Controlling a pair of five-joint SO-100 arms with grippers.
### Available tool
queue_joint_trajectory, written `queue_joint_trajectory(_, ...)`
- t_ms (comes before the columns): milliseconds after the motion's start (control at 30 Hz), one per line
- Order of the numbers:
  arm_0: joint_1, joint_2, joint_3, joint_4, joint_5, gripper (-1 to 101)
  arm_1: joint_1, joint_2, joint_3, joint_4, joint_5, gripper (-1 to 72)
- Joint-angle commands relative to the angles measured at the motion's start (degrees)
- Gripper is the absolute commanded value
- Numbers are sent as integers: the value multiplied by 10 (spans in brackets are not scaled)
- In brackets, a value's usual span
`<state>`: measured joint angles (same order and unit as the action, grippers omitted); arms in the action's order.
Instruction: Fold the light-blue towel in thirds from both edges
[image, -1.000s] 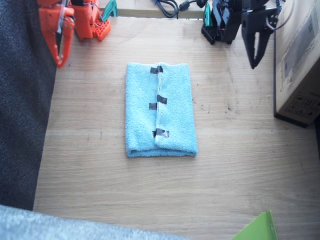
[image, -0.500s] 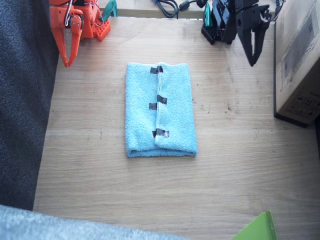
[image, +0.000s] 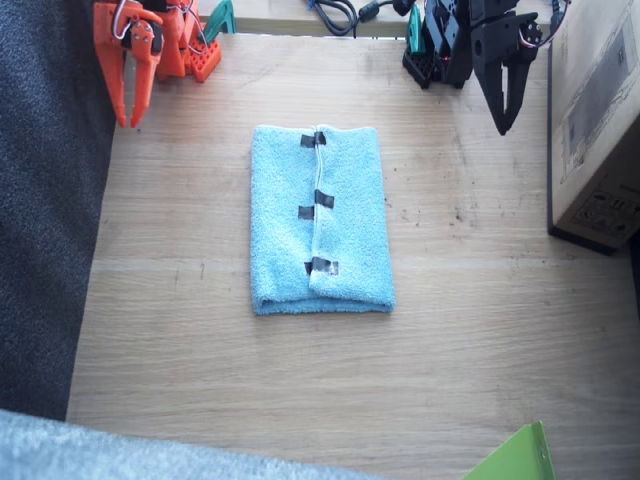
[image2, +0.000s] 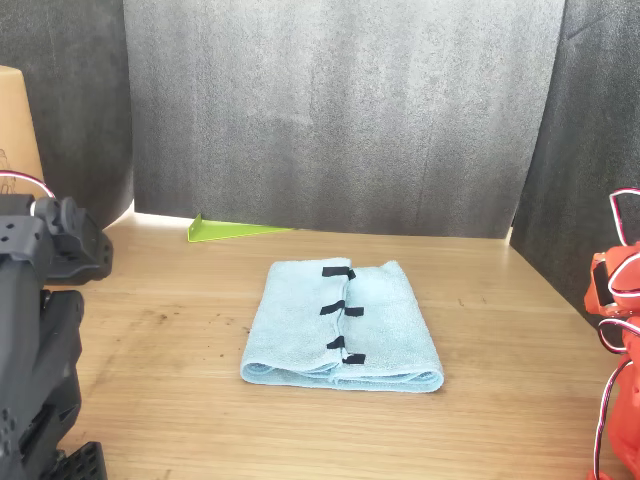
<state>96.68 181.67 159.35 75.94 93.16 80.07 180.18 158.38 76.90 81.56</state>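
now folded light-blue towel (image: 320, 220) mid-table, both closed pincers, left (image: 503, 122), right (image: 128, 118), well apart

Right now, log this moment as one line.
light-blue towel: folded in from both edges, flat | left gripper: raised, empty | right gripper: raised, empty

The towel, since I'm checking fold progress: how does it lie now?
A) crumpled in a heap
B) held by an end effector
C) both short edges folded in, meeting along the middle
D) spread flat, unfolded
C: on the light-blue towel, the tape-marked edges meet mid-towel.
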Motion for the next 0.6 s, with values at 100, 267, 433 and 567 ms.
queue_joint_trajectory(100, 6, 4, -2, 4, 3, -3, 6, 3, 1, 5, 16, 0)
queue_joint_trajectory(267, 5, 4, -2, 4, 3, -3, 6, 3, 1, 6, 21, 0)
queue_joint_trajectory(433, 5, 4, -2, 4, 3, -3, 6, 3, 1, 8, 24, 0)
queue_joint_trajectory(567, 5, 4, -2, 4, 1, -3, 4, 3, 1, 8, 25, 0)
